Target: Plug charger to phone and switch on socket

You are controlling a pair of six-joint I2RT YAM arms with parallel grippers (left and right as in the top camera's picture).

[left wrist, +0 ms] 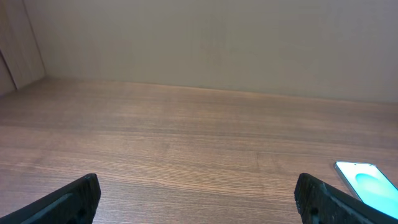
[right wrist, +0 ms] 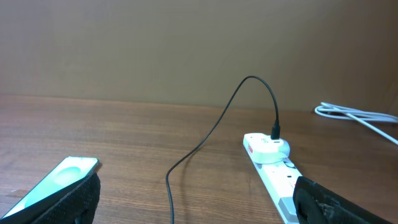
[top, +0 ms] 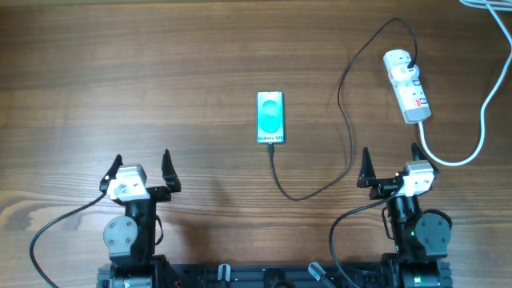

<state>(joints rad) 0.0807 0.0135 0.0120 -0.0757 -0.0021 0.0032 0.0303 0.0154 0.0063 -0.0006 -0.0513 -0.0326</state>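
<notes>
– Checking layout: phone [top: 270,118] lay central on tabletop [top: 160,64], charger tip [top: 272,149] touching its bottom edge; seated or not, couldn't tell.
– Left end effector [top: 142,158] and right end effector [top: 390,150] stood wide, empty, parked short of everything.

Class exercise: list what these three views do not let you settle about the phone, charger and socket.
- Overhead: whether the charger tip is seated in the phone; too small.
- Overhead: the socket switch positions; too small.
- Right wrist: the socket's near end, hidden by a finger and the bottom edge.
- Overhead: where the thick white cord ends; cut off by the frame edge.
</notes>
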